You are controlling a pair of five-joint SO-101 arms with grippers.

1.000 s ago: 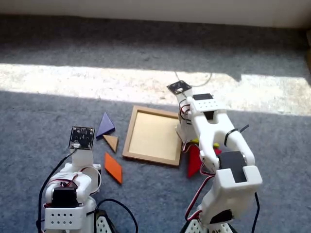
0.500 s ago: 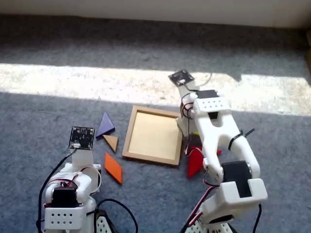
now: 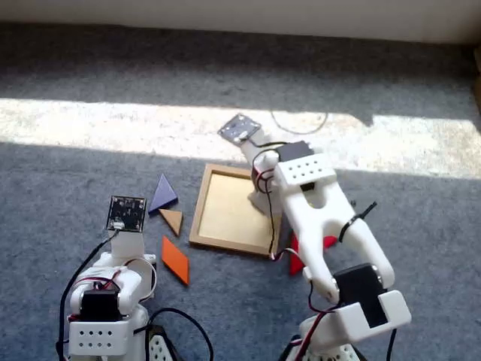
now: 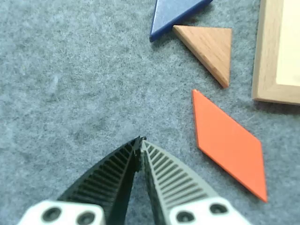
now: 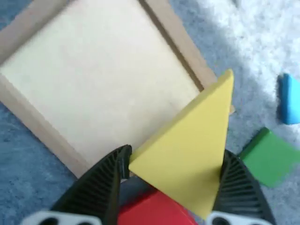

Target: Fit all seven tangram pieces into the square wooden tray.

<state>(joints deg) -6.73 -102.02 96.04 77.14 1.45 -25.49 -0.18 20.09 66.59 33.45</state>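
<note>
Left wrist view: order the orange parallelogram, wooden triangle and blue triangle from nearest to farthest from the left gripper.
1. Orange parallelogram, right beside the left gripper.
2. Wooden triangle, farther out, next to the tray frame.
3. Blue triangle, just past the wooden triangle; a close call with second.

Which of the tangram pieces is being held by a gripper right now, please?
The yellow triangle: the right gripper is shut on it, while the orange parallelogram, blue triangle, wooden triangle, green piece and red piece lie on the carpet.
</note>
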